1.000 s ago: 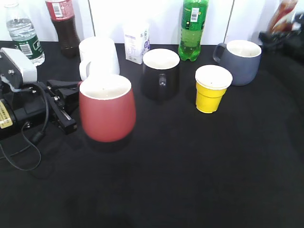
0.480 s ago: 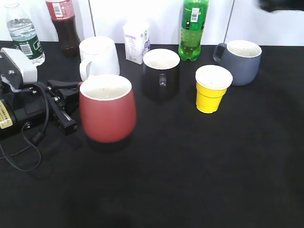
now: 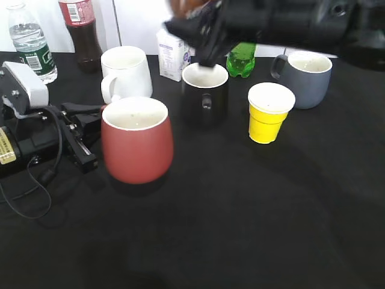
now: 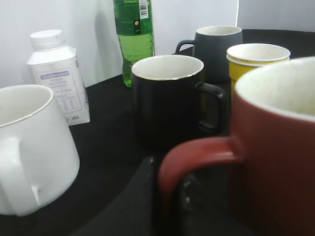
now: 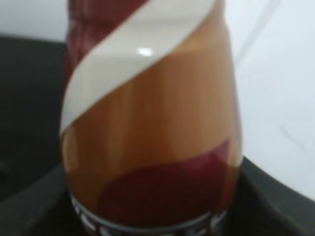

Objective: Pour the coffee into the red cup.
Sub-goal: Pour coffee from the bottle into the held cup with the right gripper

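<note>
Right gripper closed on swirl-labelled brown coffee bottle, ready for pouring; bulbous brick-red mug steadied beside left gripper, closure unclear.

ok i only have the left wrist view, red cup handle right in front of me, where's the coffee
Observer: The coffee bottle fills the right wrist view, clamped in the right gripper.
Operator: is it over the red cup
Observer: No. The exterior view shows that gripper, blurred, up above the black mug, behind the red cup.
Operator: anything in the cup yet
Observer: From the exterior view its inside looks plain white, with no brown liquid visible.
</note>
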Controlling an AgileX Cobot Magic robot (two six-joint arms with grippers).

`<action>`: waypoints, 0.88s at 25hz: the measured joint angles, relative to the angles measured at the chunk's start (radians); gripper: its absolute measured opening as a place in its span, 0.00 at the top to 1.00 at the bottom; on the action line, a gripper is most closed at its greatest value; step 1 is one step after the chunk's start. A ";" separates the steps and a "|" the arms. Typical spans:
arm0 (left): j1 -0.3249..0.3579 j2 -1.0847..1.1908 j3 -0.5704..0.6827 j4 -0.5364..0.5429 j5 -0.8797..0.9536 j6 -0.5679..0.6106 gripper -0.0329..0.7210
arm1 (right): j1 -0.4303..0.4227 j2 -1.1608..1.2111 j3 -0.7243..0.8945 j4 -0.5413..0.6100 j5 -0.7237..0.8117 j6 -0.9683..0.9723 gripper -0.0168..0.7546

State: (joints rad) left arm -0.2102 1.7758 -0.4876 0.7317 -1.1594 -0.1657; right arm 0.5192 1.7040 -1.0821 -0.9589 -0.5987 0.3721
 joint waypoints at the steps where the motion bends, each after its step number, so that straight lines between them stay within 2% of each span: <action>1: 0.000 0.000 0.000 -0.003 0.000 0.000 0.90 | 0.002 0.000 0.000 -0.020 0.004 -0.053 0.28; 4: 0.000 0.000 0.000 -0.009 0.000 0.000 0.90 | 0.002 0.000 0.000 -0.025 0.019 -0.234 0.28; 8: 0.000 -0.016 0.000 -0.010 0.002 0.000 0.90 | 0.002 0.000 0.000 -0.026 0.061 -0.306 0.28; 12: 0.000 -0.123 -0.001 -0.017 -0.006 0.000 0.90 | 0.002 0.000 0.000 -0.026 0.062 -0.397 0.28; 22: 0.000 -0.126 -0.001 0.064 -0.006 0.000 0.89 | 0.002 0.000 0.000 -0.027 0.062 -0.780 0.28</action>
State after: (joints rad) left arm -0.2102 1.6501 -0.4885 0.7960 -1.1657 -0.1657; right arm 0.5211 1.7040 -1.0821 -0.9861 -0.5371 -0.4082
